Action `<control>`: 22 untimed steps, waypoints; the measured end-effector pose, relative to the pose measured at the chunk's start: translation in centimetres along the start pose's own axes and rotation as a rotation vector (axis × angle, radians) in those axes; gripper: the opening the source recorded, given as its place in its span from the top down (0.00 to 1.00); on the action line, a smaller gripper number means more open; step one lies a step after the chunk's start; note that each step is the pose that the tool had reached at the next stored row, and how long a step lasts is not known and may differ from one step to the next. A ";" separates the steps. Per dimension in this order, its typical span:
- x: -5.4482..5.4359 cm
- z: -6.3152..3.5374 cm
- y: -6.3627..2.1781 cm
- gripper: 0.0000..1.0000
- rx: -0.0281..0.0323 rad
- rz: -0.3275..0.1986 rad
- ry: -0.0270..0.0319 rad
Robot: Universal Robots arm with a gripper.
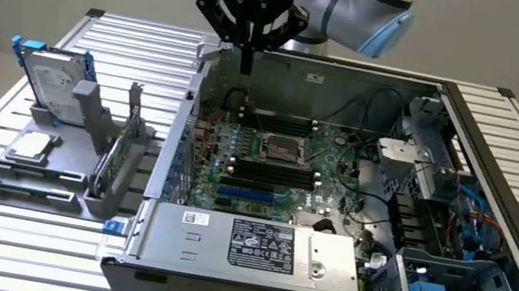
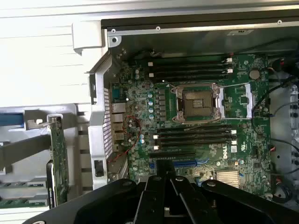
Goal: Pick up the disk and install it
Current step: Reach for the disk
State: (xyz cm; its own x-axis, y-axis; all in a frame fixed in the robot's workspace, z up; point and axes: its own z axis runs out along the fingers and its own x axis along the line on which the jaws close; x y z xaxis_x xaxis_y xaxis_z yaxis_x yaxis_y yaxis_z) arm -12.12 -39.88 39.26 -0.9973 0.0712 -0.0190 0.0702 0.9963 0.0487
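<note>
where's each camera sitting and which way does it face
Exterior view: off the arm, raised at the power-supply end of the open computer case, looking down into it; shows the arm and shut gripper over the far wall.
Wrist view: on the wrist, looking down onto the motherboard; the gripper in the foreground.
Shared: CPU socket, green circuit card.

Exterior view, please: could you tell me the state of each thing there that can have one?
Computer case: open, side panel off.
Disk: upright in the grey holder, not gripped.
Claw: shut, empty, over the case.
Processor socket: open, empty.
Processor chip: flat on the holder.
Circuit card: on edge in the holder.
</note>
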 end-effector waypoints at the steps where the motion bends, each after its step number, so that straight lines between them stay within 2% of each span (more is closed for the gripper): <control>1: 0.0 0.00 0.00 0.89 0.0000 0.000 0.0000; 11: 0.1 0.00 -0.01 0.89 0.0001 0.000 -0.0001; 22: 5.1 -0.06 0.76 0.89 0.0000 0.000 -0.0005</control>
State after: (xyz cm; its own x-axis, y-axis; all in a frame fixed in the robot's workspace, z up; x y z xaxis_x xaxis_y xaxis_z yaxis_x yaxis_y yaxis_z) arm -17.15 -38.76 39.26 -0.9973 0.0712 -0.0195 0.0701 0.9963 0.0488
